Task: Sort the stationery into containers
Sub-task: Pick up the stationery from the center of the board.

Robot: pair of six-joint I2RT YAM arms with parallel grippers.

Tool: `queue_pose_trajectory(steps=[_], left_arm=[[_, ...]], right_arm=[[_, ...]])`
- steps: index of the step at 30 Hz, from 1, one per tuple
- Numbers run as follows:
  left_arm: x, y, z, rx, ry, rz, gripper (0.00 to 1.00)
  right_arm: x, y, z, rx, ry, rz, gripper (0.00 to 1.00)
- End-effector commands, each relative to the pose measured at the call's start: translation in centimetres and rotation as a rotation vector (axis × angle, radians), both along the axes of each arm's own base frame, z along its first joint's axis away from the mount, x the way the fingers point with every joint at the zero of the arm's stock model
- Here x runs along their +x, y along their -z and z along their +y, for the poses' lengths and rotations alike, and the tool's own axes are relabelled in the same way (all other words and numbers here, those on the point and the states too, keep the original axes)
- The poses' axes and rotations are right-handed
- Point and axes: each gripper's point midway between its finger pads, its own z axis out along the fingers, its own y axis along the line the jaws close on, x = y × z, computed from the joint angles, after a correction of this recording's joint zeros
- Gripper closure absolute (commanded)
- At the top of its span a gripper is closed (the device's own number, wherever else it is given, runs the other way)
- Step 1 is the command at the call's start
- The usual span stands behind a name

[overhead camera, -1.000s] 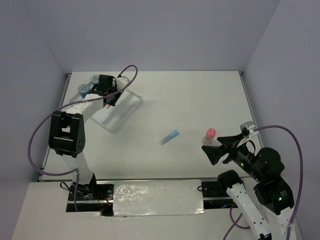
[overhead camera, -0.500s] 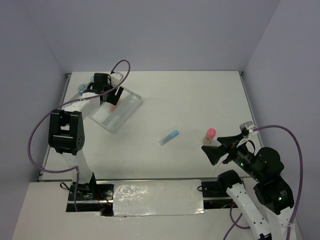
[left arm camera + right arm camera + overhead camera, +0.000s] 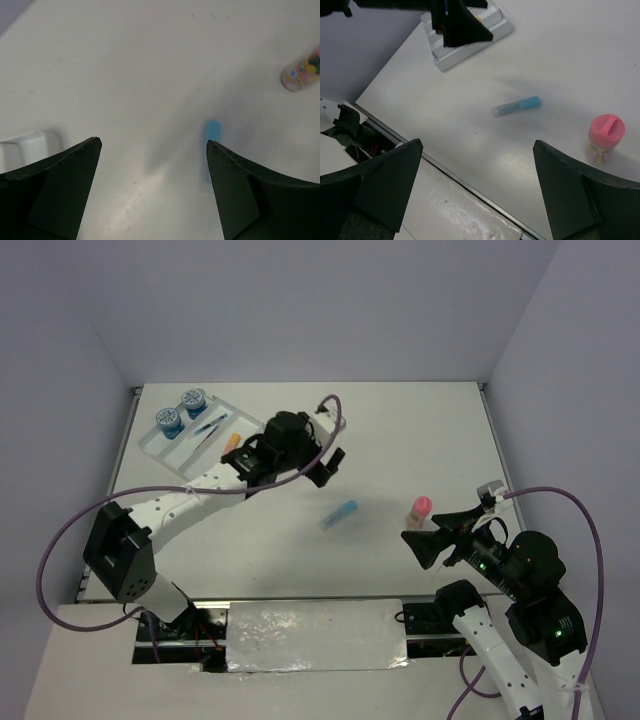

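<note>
The white divided tray (image 3: 160, 448) sits at the far left and holds two blue-white rolls (image 3: 168, 421), thin pens (image 3: 210, 427) and an orange marker (image 3: 232, 440). A light-blue marker (image 3: 339, 514) (image 3: 213, 131) (image 3: 516, 106) lies loose mid-table. The pink-capped glue stick (image 3: 420, 508) (image 3: 605, 136) (image 3: 300, 72) stands to its right. My left gripper (image 3: 328, 466) (image 3: 153, 142) hangs open and empty over bare table, just behind and left of the blue marker. My right gripper (image 3: 412, 545) (image 3: 478, 143) is open and empty near the front edge, close to the glue stick.
The tray's corner (image 3: 25, 145) shows at the left of the left wrist view. A metal strip and foil-covered plate (image 3: 315, 635) run along the near edge. Grey walls enclose the table on three sides.
My left gripper has opened and swung from the tray to the middle of the table. The tray now shows uncovered with the orange marker in it. The right arm has not moved.
</note>
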Motion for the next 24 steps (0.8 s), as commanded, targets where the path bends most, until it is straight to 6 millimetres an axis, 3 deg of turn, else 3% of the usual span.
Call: queue_pose_trajectory(steps=[1, 2, 6, 8, 12, 20, 22, 24], left_arm=[[-3.0, 6.5, -2.5, 0.052, -0.009, 0.145, 0.01], [-3.6, 8.6, -3.2, 0.083, -0.012, 0.189, 0.01], [-6.5, 12.7, -6.8, 0.148, 0.086, 0.251, 0.08], [-6.4, 14.7, -7.2, 0.191, 0.081, 0.281, 0.1], [-6.9, 16.6, -8.1, 0.207, 0.098, 0.316, 0.19], [-7.2, 20.4, -7.3, 0.266, 0.068, 0.347, 0.32], [-7.3, 20.7, -7.2, 0.274, 0.074, 0.349, 0.39], [-7.5, 20.8, -7.3, 0.271, 0.083, 0.354, 0.57]], right_arm=[[-0.2, -0.5, 0.5, 0.027, -0.024, -0.012, 0.0], [-0.2, -0.6, 0.5, 0.032, -0.024, -0.008, 0.0], [-0.3, -0.8, 0.7, 0.053, -0.031, -0.009, 0.0], [-0.3, -0.7, 0.8, 0.065, -0.03, -0.005, 0.0], [-0.1, -0.3, 0.8, 0.062, -0.03, 0.003, 0.0], [0.3, 0.1, 1.0, 0.055, -0.034, 0.009, 0.0], [0.5, 0.4, 1.1, 0.052, -0.032, 0.013, 0.0], [0.6, 0.4, 1.1, 0.054, -0.032, 0.012, 0.0]])
